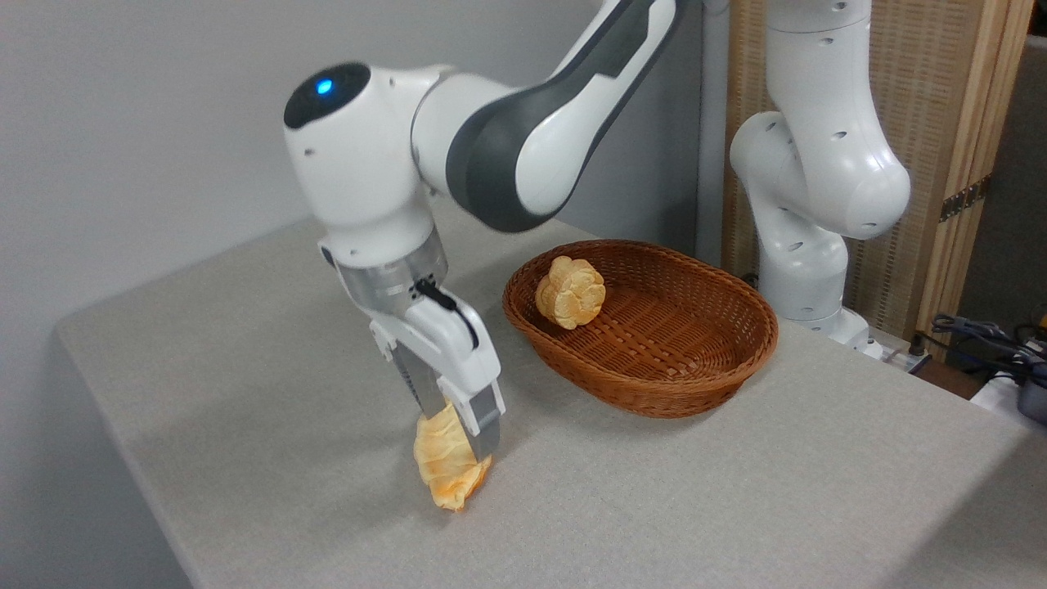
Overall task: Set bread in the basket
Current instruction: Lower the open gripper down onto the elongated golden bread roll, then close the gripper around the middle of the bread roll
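Camera view, nearest first: low and left of centre in the frame, the bread (446,470) is seen against the grey tabletop, its tapered orange tip at or just off the cloth; whether it touches I cannot tell. It looks light and soft, a ridged loaf that would dent or tear if squeezed hard, and its surface seems dry enough not to slip. Its thick middle is the safer place to take hold, and the jaws now sit nearer the upper end. The gripper (458,425) has its jaws wide open around that upper part, one finger in front of the loaf and one behind it, and the bread is tilted below them. Further back, right of centre, the basket (761,327) stands well apart from the loaf, with a small round bun (571,292) leaning against its inner left wall. Behind it, at the upper right, rises the white arm base (818,180)
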Motion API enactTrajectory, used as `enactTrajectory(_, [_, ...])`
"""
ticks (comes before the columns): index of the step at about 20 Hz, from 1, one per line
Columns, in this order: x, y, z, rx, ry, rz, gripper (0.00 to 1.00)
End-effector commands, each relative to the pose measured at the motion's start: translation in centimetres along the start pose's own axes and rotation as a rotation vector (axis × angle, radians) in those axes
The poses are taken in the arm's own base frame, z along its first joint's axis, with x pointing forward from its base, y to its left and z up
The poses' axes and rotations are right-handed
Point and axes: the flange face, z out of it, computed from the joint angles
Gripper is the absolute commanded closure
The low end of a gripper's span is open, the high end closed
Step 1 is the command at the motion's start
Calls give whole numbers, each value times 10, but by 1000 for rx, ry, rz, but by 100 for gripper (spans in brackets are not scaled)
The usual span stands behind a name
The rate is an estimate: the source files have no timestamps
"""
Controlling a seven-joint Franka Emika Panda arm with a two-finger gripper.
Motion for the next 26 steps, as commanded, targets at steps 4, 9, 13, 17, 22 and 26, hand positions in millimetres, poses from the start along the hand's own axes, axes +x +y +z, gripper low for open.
enactTrajectory(4, [16,-2,26,13,-8,15,0])
enactTrajectory(9, [18,-1,28,11,-11,47,69])
enactTrajectory(13, [17,-1,27,7,-14,49,71])
enactTrajectory(17, [16,0,27,4,-17,63,71])
enactTrajectory(22, [13,2,20,-2,-19,62,71])
enactTrajectory(26, [7,6,-4,10,4,67,71])
